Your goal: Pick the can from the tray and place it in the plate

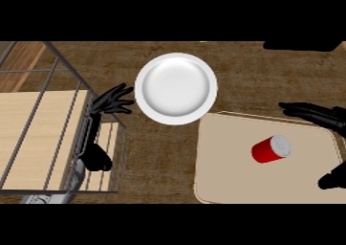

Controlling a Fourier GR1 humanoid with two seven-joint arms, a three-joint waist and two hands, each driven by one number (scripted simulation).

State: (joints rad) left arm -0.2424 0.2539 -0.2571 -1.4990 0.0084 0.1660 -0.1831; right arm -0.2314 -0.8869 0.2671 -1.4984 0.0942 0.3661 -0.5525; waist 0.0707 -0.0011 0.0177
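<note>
Brown counter (275, 72), can (270, 149) on tray (225, 158)

Counter (134, 158): dark brown wood-grain top, fills most of view. White round plate (177, 88) lies directly on it, upper middle. Beige tray (225, 182) with rounded corners and raised rim lies on it at lower right, its upper left corner just beside plate's lower edge. Grey wire rack (45, 119) with light wooden shelf boards stands at left side of counter.
</note>
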